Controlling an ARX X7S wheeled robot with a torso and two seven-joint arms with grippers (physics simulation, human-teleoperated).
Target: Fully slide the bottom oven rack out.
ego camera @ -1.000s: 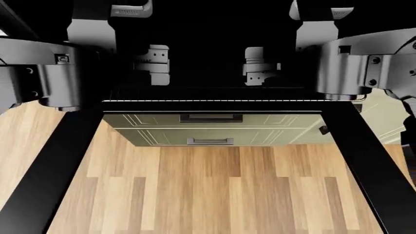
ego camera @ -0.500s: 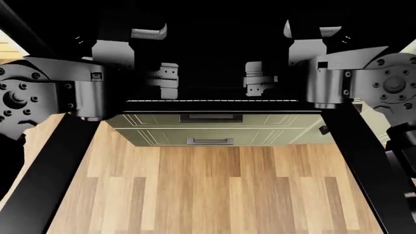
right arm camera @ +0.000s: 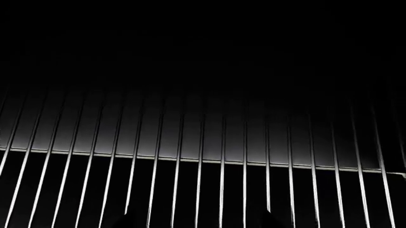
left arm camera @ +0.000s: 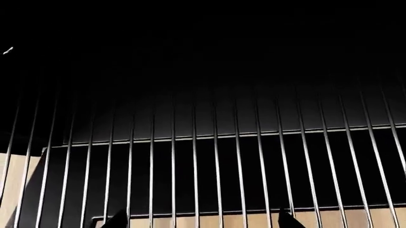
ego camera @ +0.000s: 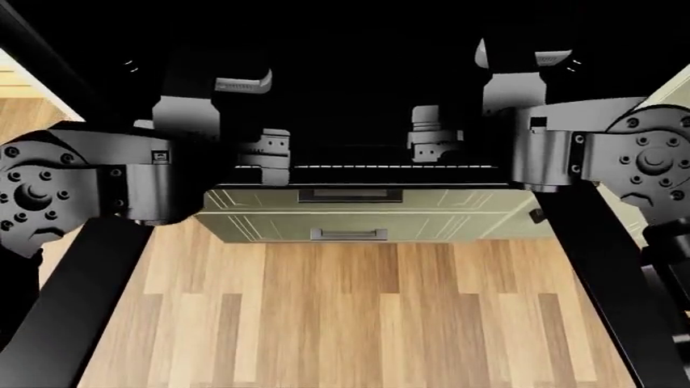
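Observation:
The oven (ego camera: 345, 65) is a dark cavity ahead, and its black-framed glass door (ego camera: 603, 267) lies open below me. The bottom oven rack (ego camera: 399, 167) shows as a thin silver front edge between my arms. Its parallel bars fill the left wrist view (left arm camera: 216, 137) and the right wrist view (right arm camera: 203, 161). My left gripper (ego camera: 267, 153) and right gripper (ego camera: 434, 141) hover just over the rack's front part. In each wrist view the dark fingertips stand wide apart over the bars, so the left gripper (left arm camera: 201, 221) and right gripper (right arm camera: 199, 222) are open and hold nothing.
Pale green drawers (ego camera: 345, 214) with black handles and a wooden floor (ego camera: 356, 315) show through the door's glass. My bulky grey arm joints (ego camera: 97, 186) flank the opening on both sides. The cavity's inner walls are too dark to make out.
Both grippers have drawn back toward me and lower over the rack's front edge. My arm joints have swung inward and down and hide more of the rack's front bar.

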